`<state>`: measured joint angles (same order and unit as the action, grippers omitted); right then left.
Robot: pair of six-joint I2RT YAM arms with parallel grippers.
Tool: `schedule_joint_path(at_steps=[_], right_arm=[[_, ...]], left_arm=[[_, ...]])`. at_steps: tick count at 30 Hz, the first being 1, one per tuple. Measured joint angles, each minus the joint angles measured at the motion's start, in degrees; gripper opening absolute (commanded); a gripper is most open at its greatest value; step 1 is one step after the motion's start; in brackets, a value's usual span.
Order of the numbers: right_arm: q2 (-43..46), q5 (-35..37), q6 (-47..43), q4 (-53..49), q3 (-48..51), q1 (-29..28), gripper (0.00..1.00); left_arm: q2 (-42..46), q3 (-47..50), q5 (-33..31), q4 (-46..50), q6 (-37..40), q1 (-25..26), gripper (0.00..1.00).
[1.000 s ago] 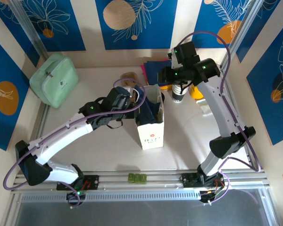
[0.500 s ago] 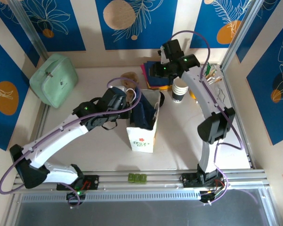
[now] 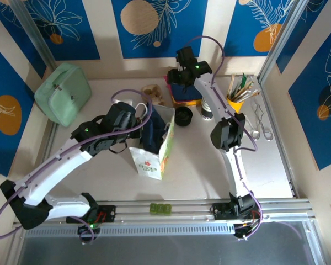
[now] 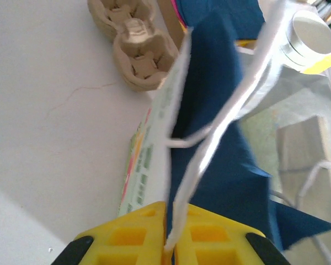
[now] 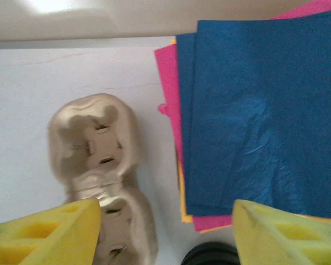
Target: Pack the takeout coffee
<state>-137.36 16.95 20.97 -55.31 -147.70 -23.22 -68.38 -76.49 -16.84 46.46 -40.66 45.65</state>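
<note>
The takeout coffee cup (image 3: pixel 205 112), white with a dark lower part, stands at the back right, partly behind my right arm; its white rim (image 4: pixel 308 34) shows past the bag. My left gripper (image 3: pixel 138 118) (image 4: pixel 172 221) is shut on the white handle (image 4: pixel 220 127) of a white paper bag (image 3: pixel 153 152) lined with blue tissue, which leans to the left. My right gripper (image 3: pixel 175 80) (image 5: pixel 165 237) hangs open with nothing between its fingers, above the gap between the brown cup carrier (image 5: pixel 99 160) (image 3: pixel 153 93) and a stack of blue and pink tissue sheets (image 5: pixel 259 110).
A black round lid (image 3: pixel 183 116) (image 5: pixel 212 255) lies just right of the bag. A mint green case (image 3: pixel 62 93) sits at the back left. A yellow pot of utensils (image 3: pixel 235 99) and metal tongs (image 3: pixel 262 124) are at the right. Bare table lies in front of the bag.
My right gripper has swung left, away from the cup, to above the carrier and tissue stack, and its jaws have widened. My left gripper has pulled the bag left.
</note>
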Motion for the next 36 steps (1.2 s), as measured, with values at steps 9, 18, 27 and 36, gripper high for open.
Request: schedule_joint_path(at_steps=[9,18,27,36], right_arm=[[-8.48,6.71,-1.20,1.16,-2.93,-0.26,0.69],[-13.86,14.60,-4.13,2.29,-4.85,-0.39,0.64],[-15.87,17.16,-4.68,3.65,-5.57,0.37,0.65],[-16.68,15.76,-2.69,2.91,-5.60,1.92,0.68]], left_arm=[[3.85,2.69,-1.16,0.79,-0.90,-1.62,0.18],[4.48,3.69,-1.20,0.52,-1.03,-1.68,0.22],[5.03,4.70,-0.09,-1.20,-0.85,-1.77,0.24],[5.99,5.64,0.31,-2.40,-0.79,-1.77,0.24]])
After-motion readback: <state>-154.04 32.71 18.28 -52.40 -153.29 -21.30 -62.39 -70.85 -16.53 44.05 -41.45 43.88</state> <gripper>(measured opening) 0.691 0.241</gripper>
